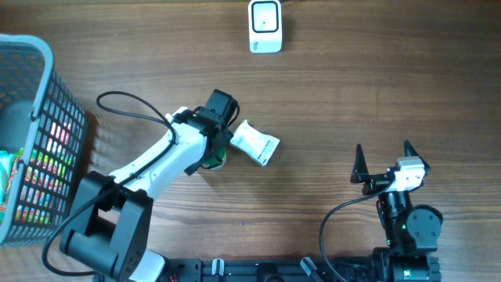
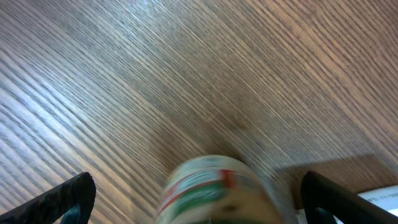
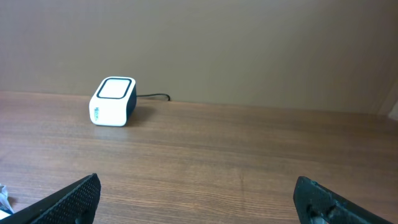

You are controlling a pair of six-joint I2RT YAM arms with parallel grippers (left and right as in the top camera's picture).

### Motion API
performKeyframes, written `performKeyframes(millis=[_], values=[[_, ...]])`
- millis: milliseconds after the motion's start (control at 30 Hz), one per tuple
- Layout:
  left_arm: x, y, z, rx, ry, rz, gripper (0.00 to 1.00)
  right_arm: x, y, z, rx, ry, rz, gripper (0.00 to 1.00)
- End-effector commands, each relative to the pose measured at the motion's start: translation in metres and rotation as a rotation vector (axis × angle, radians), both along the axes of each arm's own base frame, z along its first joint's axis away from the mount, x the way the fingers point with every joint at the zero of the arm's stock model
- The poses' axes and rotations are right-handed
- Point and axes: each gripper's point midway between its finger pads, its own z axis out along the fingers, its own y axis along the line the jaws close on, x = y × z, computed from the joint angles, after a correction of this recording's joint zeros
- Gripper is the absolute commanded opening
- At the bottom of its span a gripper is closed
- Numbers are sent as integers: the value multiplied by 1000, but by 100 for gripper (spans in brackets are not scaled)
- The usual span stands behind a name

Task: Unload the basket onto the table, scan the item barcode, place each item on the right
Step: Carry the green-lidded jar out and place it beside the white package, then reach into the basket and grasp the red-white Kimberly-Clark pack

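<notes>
One white scanner, one blue basket and one white packet show. One round tub, its red-green label too blurred to read, sits nearer the robot than the scanner, between the spread jaws of the left gripper. The right gripper gapes too.

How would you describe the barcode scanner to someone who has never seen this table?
Start at the wooden table and, in the overhead view, look to its top edge. The scanner stands there alone, a thin dark cable behind it. Unlike the white packet near the left gripper, it is a rounded box with a dark-framed square window.
</notes>
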Motion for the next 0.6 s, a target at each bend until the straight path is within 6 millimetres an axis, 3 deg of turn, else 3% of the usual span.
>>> performKeyframes(millis=[0, 67, 133, 233, 300, 367, 400, 467, 567], values=[[19, 1, 54, 46, -83, -71, 100, 0, 1, 0, -5, -1, 7, 100], [24, 0, 89, 47, -124, -109, 100, 0, 1, 0, -5, -1, 7, 100], [30, 2, 139, 53, -195, -158, 100, 0, 1, 0, -5, -1, 7, 100], [34, 21, 220, 102, -344, -162, 100, 0, 1, 0, -5, -1, 7, 100], [30, 51, 283, 158, -477, -109, 100, 0, 1, 0, -5, -1, 7, 100], [18, 90, 326, 195, -567, -13, 100, 0, 1, 0, -5, -1, 7, 100], [12, 104, 336, 200, -588, 29, 100, 0, 1, 0, -5, -1, 7, 100], [-14, 158, 358, 231, -636, 207, 100, 0, 1, 0, -5, -1, 7, 100], [-48, 215, 363, 234, -647, 428, 100, 0, 1, 0, -5, -1, 7, 100]])
